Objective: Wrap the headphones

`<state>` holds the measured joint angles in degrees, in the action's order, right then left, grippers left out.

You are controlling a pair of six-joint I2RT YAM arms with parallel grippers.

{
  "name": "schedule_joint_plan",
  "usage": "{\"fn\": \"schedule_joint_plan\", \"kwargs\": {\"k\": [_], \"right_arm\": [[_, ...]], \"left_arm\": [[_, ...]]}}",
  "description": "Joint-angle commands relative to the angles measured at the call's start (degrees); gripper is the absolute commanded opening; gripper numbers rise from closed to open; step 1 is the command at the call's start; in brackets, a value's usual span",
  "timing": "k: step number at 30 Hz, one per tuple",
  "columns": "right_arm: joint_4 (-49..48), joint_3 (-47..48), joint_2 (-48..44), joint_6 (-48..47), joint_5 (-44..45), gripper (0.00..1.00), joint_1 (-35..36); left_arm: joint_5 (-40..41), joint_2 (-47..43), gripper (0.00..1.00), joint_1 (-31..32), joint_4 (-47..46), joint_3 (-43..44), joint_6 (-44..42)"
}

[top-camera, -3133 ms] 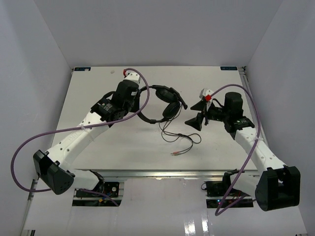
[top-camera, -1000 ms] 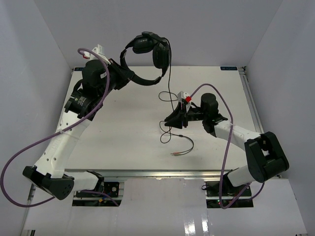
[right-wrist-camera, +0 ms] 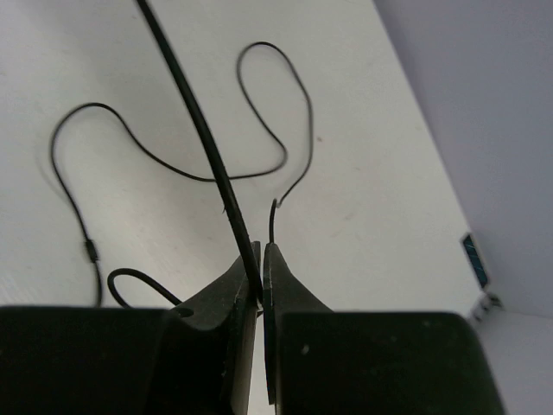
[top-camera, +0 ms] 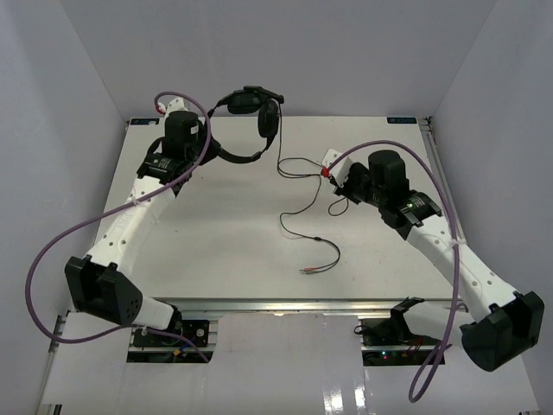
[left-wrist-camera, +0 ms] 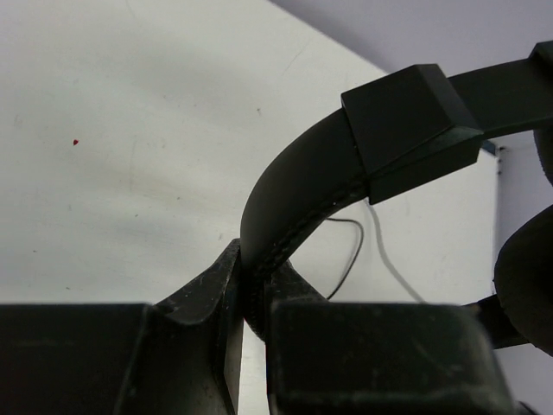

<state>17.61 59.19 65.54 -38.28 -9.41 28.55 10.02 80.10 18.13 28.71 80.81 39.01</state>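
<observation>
1. Our left pincer [left-wrist-camera: 246, 285] is clamped on the headband [left-wrist-camera: 302, 173] of the headphones [top-camera: 251, 108], held raised just ahead of it, above the far edge of the table [top-camera: 207, 251].
2. Our right pincer [right-wrist-camera: 259, 259] is closed on the cord [right-wrist-camera: 207, 138].
3. We judge the headphones light and the headband stiff, the surest hold. The cord looks limp, thin and apt to slip or tangle.
4. The headband arches away from the left pincer, with the earcups [top-camera: 269, 119] at its far end. The cord runs across to the right pincer, then trails to the plugs [top-camera: 307, 271], well apart from it.
</observation>
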Motion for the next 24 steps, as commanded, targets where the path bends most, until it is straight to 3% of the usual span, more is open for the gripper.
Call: {"fn": "schedule_joint_plan", "kwargs": {"k": [1, 7, 13, 20, 24], "right_arm": [[5.1, 10.2, -2.1, -14.1, 11.9, 0.08, 0.9], [11.0, 24.3, 5.9, -15.9, 5.7, 0.08, 2.8], [9.1, 32.7, 10.6, -15.5, 5.1, 0.08, 4.1], [0.9, 28.2, 12.2, -17.2, 14.5, 0.08, 3.6], [-0.7, 26.5, 12.6, -14.1, 11.1, 0.08, 1.4]], "left_arm": [[-1.3, 2.0, 0.0, 0.2, -3.7, 0.4, -6.2], [-7.6, 8.3, 0.0, 2.0, -2.9, 1.6, -13.9], [-16.0, 9.6, 0.0, 5.1, -1.7, -1.0, -23.2], [-26.4, 4.2, 0.0, 6.7, -4.4, -8.3, -30.1], [-33.1, -3.0, 0.0, 7.4, -8.0, -15.5, -34.1]]}}
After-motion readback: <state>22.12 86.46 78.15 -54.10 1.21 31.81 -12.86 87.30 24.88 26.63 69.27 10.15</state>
